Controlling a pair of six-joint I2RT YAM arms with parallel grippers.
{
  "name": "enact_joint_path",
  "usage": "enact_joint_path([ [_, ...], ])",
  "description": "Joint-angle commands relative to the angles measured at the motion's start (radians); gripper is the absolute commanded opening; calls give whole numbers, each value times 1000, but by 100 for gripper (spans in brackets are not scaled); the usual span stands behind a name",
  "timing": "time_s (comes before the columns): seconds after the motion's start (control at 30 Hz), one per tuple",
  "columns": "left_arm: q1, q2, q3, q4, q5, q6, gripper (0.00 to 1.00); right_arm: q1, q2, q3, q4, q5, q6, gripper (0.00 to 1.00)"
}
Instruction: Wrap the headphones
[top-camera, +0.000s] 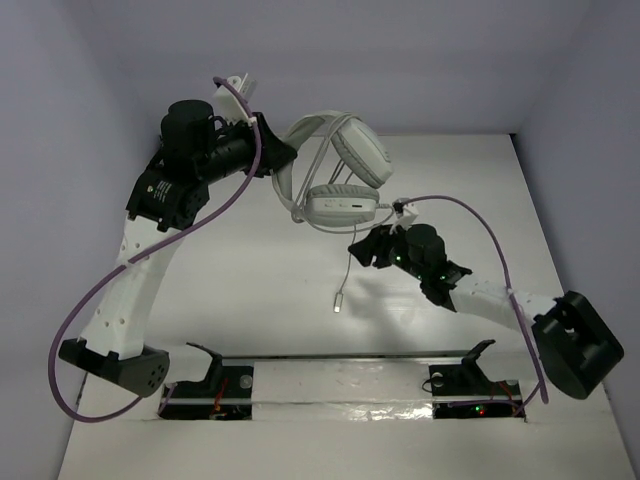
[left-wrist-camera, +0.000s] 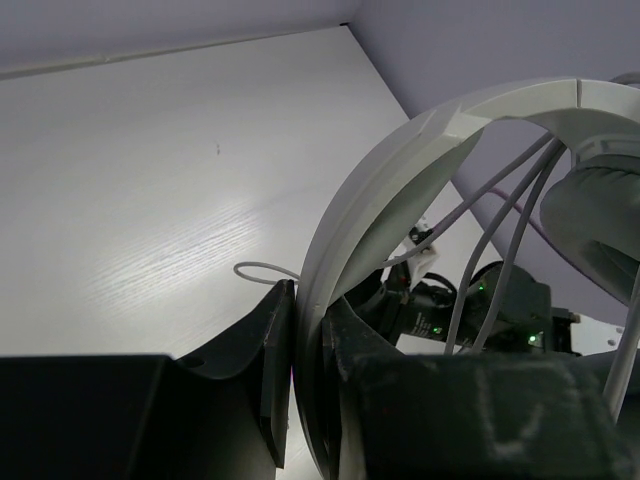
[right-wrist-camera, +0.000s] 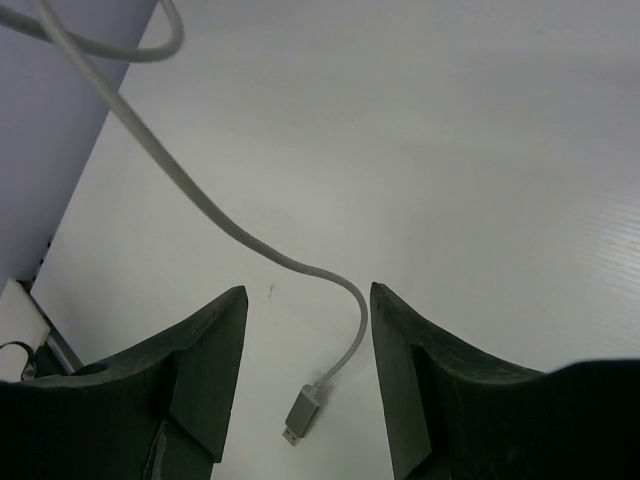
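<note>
Plain white counter (top-camera: 200, 300), pale lilac walls (top-camera: 60, 100), nothing fancy. Over on the left, the black left gripper (top-camera: 272, 152) is clamped tight on the curved headband (top-camera: 305, 128) of the white over-ear headphones (top-camera: 345, 203). It looks like it's holding them up off the counter so the two oval ear cups hang free. My guess is that's the whole point of the hold: one arm plays stand while the other runs the cord around.

Below the headphones, the long thin white cord (top-camera: 346, 268) drops down and trails over the counter. It ends in a small grey plug (top-camera: 338, 307), well clear of the cups. Just right of that cord, under the lower cup, sits the black right gripper (top-camera: 365, 248), parted and holding nothing. I'd say it's lining up for the cord, with no grab yet.

On views: the left wrist camera shows what the overhead can't. You get the headband (left-wrist-camera: 400, 170) edge-on, pinched between the left gripper (left-wrist-camera: 308, 330) pads, plus a few strands of cord crossing inside the band's arc. The right wrist camera shows the cord (right-wrist-camera: 200, 205) curling between the open sides of the right gripper (right-wrist-camera: 308, 290) down to the plug (right-wrist-camera: 300, 412). From there I can't tell how far above the cord it sits. Only the overhead gets both arms and the whole headphones in one shot.
</note>
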Motion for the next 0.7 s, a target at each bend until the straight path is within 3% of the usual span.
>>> enact_joint_path([
  [0.0, 5, -23, 59, 108, 17, -59, 0, 23, 85, 22, 142, -86, 2, 59],
  [0.3, 5, -6, 84, 115, 20, -69, 0, 34, 373, 47, 393, -64, 80, 54],
  [0.5, 5, 8, 107, 120, 14, -67, 0, 74, 467, 71, 401, -55, 91, 49],
  [0.53, 5, 9, 107, 120, 11, -66, 0, 84, 473, 80, 394, -47, 91, 46],
  [0.67, 5, 12, 102, 135, -20, -73, 0, 103, 510, 70, 421, -60, 125, 15],
])
